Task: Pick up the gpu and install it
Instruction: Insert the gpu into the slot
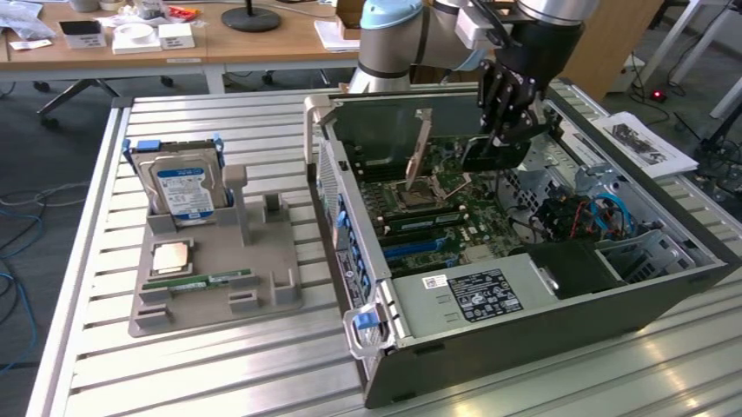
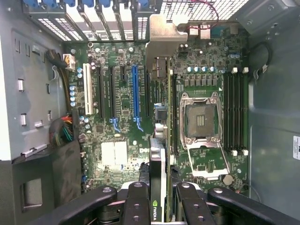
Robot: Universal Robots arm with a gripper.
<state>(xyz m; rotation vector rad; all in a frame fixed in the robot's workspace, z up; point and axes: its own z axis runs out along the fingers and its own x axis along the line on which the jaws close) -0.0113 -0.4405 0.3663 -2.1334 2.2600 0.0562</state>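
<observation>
We see the gripper (image 1: 508,130) reaching down into the open computer case (image 1: 522,313), which lies on its side on the slatted table (image 1: 232,365). In the wrist view its fingers (image 2: 138,201) are clamped on the gpu (image 2: 157,164), one on each face of the card. The card is held on edge, a green logo showing between them.

The gpu runs over the motherboard (image 2: 117,117) between the long blue slot (image 2: 135,91) and the CPU socket (image 2: 201,119). Its silvery bracket end lies towards the row of blue-latched slot covers (image 2: 98,7). In the exterior view the dark block just under the fingertips appears to be the gpu (image 1: 493,156), over the far part of the board. We cannot tell whether its lower edge touches a slot.

Well apart, towards the exterior view's left, a grey holder (image 1: 249,261) stands on the table. It carries an upright hard drive (image 1: 183,187) at its far end and a green memory stick (image 1: 215,280) lying flat nearer us.
</observation>
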